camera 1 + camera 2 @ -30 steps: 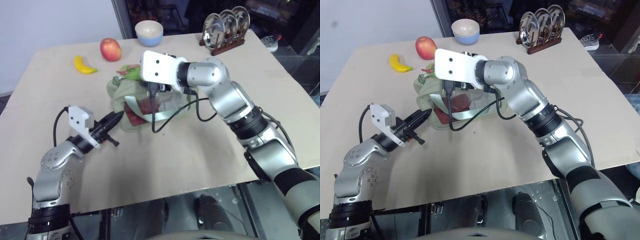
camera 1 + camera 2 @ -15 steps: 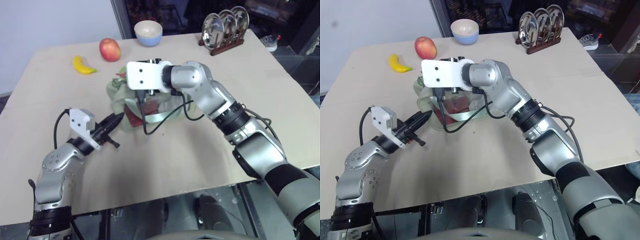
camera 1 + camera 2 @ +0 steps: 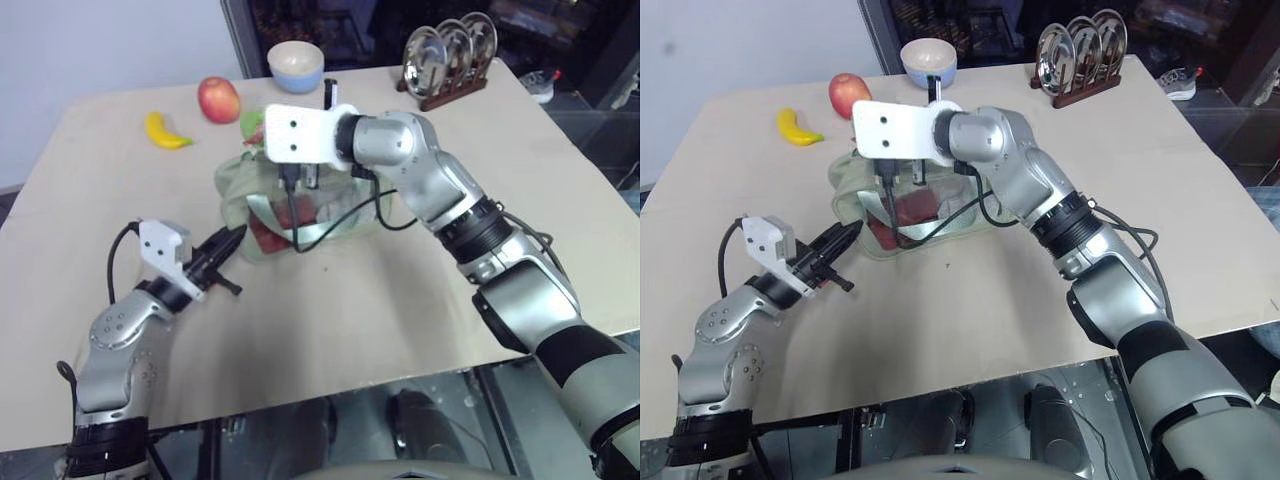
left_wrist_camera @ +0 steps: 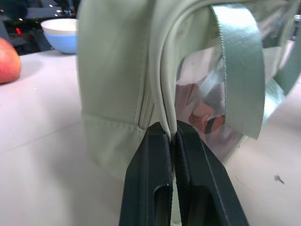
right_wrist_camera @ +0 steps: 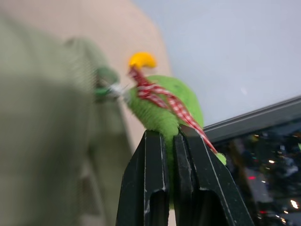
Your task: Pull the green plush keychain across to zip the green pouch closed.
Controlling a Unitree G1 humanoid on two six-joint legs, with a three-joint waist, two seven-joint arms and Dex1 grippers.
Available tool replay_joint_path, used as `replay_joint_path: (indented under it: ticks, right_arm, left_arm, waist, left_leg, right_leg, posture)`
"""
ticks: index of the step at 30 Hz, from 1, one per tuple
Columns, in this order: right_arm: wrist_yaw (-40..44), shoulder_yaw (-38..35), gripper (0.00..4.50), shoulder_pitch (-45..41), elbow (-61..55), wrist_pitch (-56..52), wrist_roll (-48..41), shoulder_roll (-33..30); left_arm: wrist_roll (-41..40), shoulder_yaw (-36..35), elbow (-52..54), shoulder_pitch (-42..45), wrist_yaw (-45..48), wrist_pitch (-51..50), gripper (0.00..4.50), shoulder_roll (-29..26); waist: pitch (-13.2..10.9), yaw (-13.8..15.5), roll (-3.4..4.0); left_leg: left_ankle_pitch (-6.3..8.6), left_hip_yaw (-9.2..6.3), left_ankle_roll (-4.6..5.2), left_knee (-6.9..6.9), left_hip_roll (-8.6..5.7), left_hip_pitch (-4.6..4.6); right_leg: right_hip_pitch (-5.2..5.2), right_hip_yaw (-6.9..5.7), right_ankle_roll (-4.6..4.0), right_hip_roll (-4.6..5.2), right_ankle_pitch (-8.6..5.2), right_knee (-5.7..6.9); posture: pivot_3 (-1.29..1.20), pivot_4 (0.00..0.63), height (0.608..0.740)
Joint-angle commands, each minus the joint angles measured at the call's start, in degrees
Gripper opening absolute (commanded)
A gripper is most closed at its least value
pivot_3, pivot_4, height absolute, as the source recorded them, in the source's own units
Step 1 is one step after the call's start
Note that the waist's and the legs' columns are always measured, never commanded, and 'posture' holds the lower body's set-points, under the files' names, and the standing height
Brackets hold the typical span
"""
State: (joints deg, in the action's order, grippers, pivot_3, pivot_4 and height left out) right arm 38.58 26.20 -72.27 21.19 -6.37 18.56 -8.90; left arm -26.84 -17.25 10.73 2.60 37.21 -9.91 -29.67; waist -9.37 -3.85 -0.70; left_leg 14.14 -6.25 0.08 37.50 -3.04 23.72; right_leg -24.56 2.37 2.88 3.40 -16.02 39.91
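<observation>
The green pouch stands on the table with a red item behind its clear window. My left gripper is shut on the seam at the pouch's near left corner, also seen from the head. The green plush keychain, fuzzy lime green with a red checked ribbon, hangs from the zipper at the pouch's top. My right gripper is shut on it above the pouch's far left end. From the head, the keychain peeks out beside the white wrist mount.
A banana, an apple and a blue-and-cream bowl lie behind the pouch at the table's far left. A rack of metal plates stands at the far right. A black cable hangs from the right wrist over the pouch.
My right gripper has shut on the keychain and shifted slightly over the pouch's top. The left gripper has kept its hold on the pouch's corner.
</observation>
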Motion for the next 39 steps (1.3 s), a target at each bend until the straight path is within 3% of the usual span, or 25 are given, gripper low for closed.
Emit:
replay_joint_path:
  ticks: [1, 12, 17, 29, 32, 39]
  right_arm:
    - [-4.5, -6.5, 0.03, -0.8, -4.5, -2.4, 0.5, -3.1]
    - [-11.6, -10.7, 0.03, 1.1, -0.8, -4.4, 1.1, -10.4]
    - [-13.6, -11.7, 0.03, 8.0, 2.8, -4.9, 0.2, -13.6]
    - [-23.4, -10.5, 0.03, 19.7, 23.4, 0.4, -0.6, -8.2]
    - [-25.1, -9.1, 0.03, 20.7, 29.6, 3.1, 0.4, -6.4]
    - [-28.3, -4.7, 0.03, 19.9, 39.3, 7.5, 5.1, -5.8]
  left_arm:
    - [0.6, -1.2, -0.9, -1.2, -1.7, -0.9, 0.00, 0.1]
    - [-0.5, -3.3, -3.8, -0.3, -4.3, -1.7, 0.00, 0.4]
    - [-1.3, -4.2, -4.7, -0.1, -5.0, -1.6, 0.00, 0.1]
    - [-2.2, -5.7, -5.2, 1.0, -6.2, -3.0, 0.00, -0.7]
    - [-2.3, -5.8, -4.9, 0.9, -6.3, -3.2, 0.00, -0.7]
    - [-2.4, -6.3, -4.3, 0.7, -6.6, -3.9, 0.00, -0.8]
  waist:
    - [0.0, 0.0, -0.01]
    - [0.0, -0.1, -0.01]
    - [0.0, -0.1, -0.04]
    - [0.1, -0.4, -0.06]
    - [0.1, -0.4, -0.06]
    - [0.1, -0.5, -0.12]
  left_leg:
    - [0.00, 0.01, 0.00, 0.00, -0.01, 0.00]
    - [0.00, 0.05, 0.00, -0.01, 0.01, -0.01]
    - [0.00, 0.10, 0.00, -0.01, 0.01, -0.01]
    - [0.00, 0.54, 0.01, -0.05, 0.21, -0.37]
    - [0.15, 0.56, 0.25, -0.25, 0.23, -1.16]
    - [0.18, 0.61, 0.30, -0.32, 0.29, -1.99]
  right_leg:
    - [0.00, 0.01, 0.00, 0.01, 0.00, 0.00]
    - [0.00, 0.05, 0.00, -0.03, 0.00, 0.01]
    - [0.01, 0.08, 0.00, -0.01, 0.00, 0.00]
    - [0.13, 0.49, -0.03, -0.28, 0.02, 0.14]
    - [0.90, 0.48, -0.03, -0.37, 0.01, -0.05]
    - [1.62, 0.57, -0.03, -0.58, 0.01, -0.03]
  posture:
    - [0.00, 0.150, 0.740]
    - [0.00, 0.150, 0.740]
    - [0.00, 0.150, 0.740]
    - [0.00, 0.150, 0.740]
    - [0.00, 0.150, 0.740]
    - [0.00, 0.150, 0.740]
